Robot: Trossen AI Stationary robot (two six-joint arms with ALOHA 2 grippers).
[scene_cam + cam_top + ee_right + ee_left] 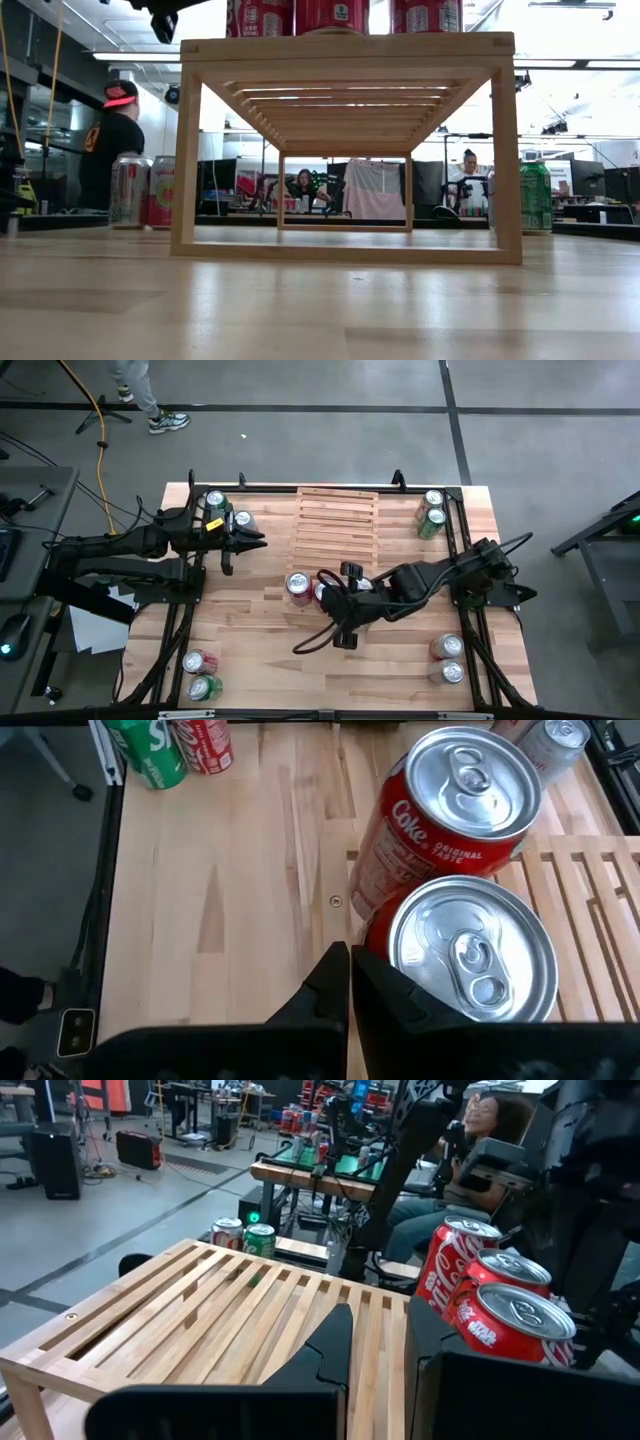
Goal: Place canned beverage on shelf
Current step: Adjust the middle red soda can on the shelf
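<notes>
The pale-wood slatted shelf (pixel 337 520) stands at the table's far middle. Three red cans (pixel 500 1300) stand upright on its top at the near edge (pixel 335 15). The high view shows one of them clearly (pixel 298 588). My right gripper (pixel 350 970) is shut and slants down just beside the nearest red can (pixel 470 955); another (pixel 450 810) stands behind that one. In the high view it sits at the cans (pixel 328 598). My left gripper (pixel 378 1342) waits level at the shelf's left side (pixel 255 540), its fingers a little apart and holding nothing. My right gripper's shut fingers (pixel 375 990) stand right against the side of the nearest red can (pixel 385 935), slanting down from the table's right. Whether they touch it, I cannot tell. The can stands upright on the shelf.
Pairs of loose cans stand at the table's corners: far left (pixel 228 510), far right (pixel 432 510), near left (pixel 200 672), near right (pixel 447 658). Bare tabletop (pixel 260 630) lies in front of the shelf. People sit and stand in the room beyond (pixel 110 140).
</notes>
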